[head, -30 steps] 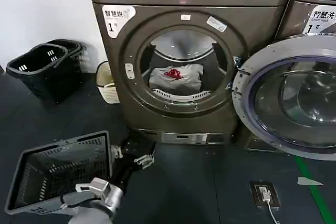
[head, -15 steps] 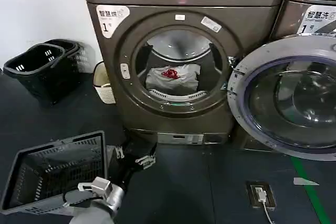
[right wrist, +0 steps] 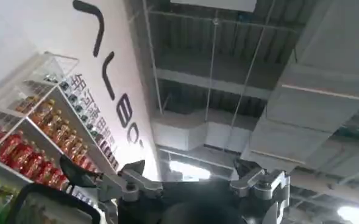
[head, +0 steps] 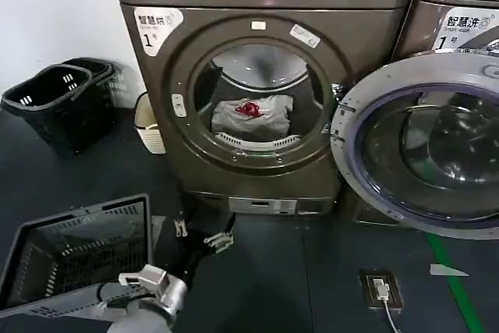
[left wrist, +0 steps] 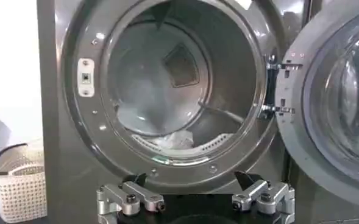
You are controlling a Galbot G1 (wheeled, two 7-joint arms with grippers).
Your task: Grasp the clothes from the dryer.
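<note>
From the head view, the clothes (head: 251, 117) lie low inside the dryer (head: 257, 87), whose door (head: 417, 146) is swung out at 3 o'clock; the left gripper (head: 204, 233) waits low near 6 o'clock beside a basket (head: 74, 259), spread wide and empty. The left wrist view looks squarely into the drum, left gripper (left wrist: 193, 196) wide, fabric (left wrist: 170, 141) just above the lip; I would enter centred, clear of the rim. The right gripper (right wrist: 188, 182) points ceilingward, fingers apart, idle.

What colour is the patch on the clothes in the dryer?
Red, on white-grey clothes inside the dryer; clearest in the head view.
</note>
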